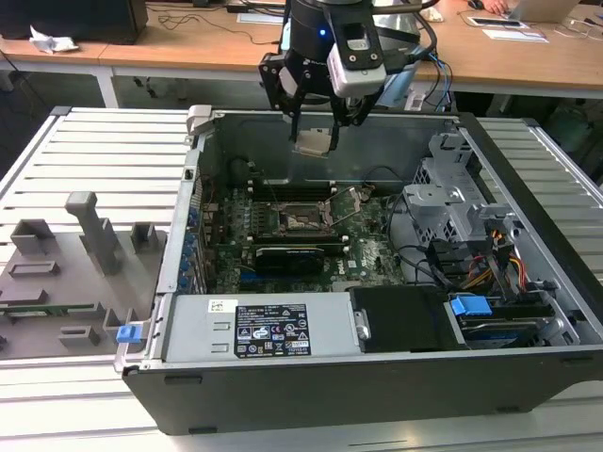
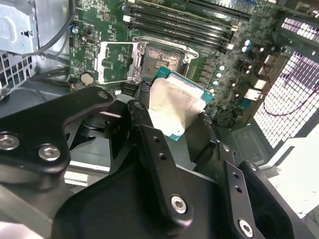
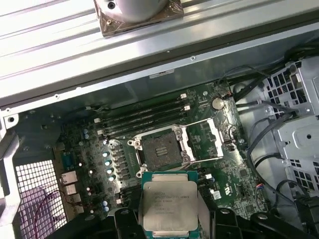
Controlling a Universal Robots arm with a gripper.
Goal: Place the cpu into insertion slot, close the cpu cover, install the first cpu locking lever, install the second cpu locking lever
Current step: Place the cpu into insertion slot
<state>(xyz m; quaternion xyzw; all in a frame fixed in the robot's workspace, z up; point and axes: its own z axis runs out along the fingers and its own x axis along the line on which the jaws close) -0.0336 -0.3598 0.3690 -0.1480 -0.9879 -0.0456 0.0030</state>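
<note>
Tool: your tool (image 1: pixel 314 130) is pinched on the cpu (image 1: pixel 314 142), with 1 finger on each of 2 opposite edges.
Cpu: it hangs in the air high over the open case (image 1: pixel 283 386), touching nothing but the fingers.
Insertion slot: the slot (image 3: pixel 159 149) lies bare on the green motherboard (image 1: pixel 377 254), its dark pin field uncovered, well below the cpu.
Cpu cover: the cover (image 3: pixel 202 142) is swung open and stands just beside the slot, on the exterior view's right.
Edges: memory slots (image 3: pixel 144 117) run along 1 side of the slot and a black expansion card (image 1: pixel 297 254) lies along the opposite side.
Room: you have open air between cpu and slot, with the case walls ringing the motherboard.
Views: the exterior view gives you the height gap. The first wrist view shows the cpu's metal top squarely. The second wrist view shows a finger (image 2: pixel 147 129) pressed on the chip's edge.
</note>
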